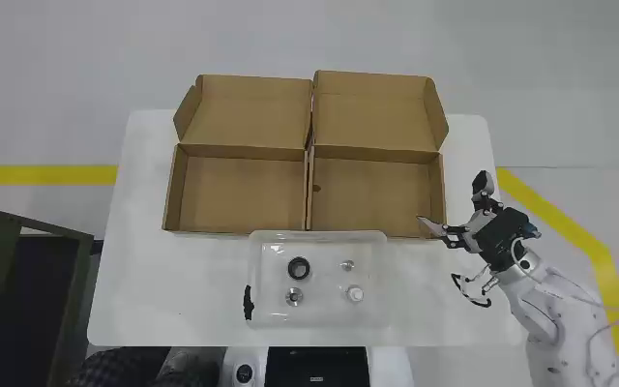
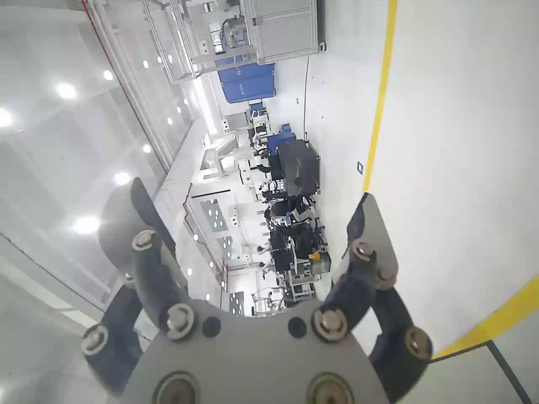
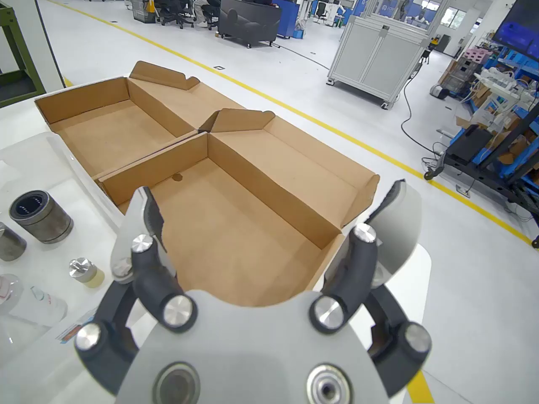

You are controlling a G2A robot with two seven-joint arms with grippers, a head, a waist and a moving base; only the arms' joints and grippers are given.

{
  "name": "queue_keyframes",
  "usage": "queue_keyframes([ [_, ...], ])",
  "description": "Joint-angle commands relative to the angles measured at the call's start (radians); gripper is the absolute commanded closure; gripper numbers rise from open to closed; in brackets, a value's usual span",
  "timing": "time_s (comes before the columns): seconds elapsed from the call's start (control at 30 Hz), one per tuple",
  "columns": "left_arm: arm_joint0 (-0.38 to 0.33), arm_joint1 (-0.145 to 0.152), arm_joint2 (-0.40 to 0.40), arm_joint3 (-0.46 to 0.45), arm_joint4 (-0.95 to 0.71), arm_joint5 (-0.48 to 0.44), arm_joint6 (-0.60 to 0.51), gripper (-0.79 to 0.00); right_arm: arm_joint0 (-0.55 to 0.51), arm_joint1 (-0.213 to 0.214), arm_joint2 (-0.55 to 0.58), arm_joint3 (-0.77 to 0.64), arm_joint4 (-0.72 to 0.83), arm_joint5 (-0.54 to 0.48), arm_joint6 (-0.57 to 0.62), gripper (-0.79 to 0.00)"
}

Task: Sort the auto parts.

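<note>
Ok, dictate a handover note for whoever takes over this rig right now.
Left gripper: open, empty, pointing away from the table.
Right gripper: open, empty, by a corner of one cardboard box.
All four parts, the black bearing included, sit in the clear tray.
Done: nothing; that box and the other box are empty.
Left: sort all four into the boxes.

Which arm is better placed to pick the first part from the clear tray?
Right. The right gripper hangs open by a cardboard box, with the clear tray close beside it. The left gripper is open too but points away from the table.
</note>
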Motion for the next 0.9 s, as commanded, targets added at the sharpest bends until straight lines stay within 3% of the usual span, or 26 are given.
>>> queue_keyframes([
  [0.0, 0.0, 0.0, 0.0, 0.0, 0.0, 0.0, 0.0, -0.785, 0.0, 0.0, 0.0, 0.0, 0.0, 0.0, 0.0, -0.784],
  [0.87, 0.0, 0.0, 0.0, 0.0, 0.0, 0.0, 0.0, -0.785, 0.01, 0.002, -0.02, -0.001, 0.013, -0.022, 0.021, -0.785],
])
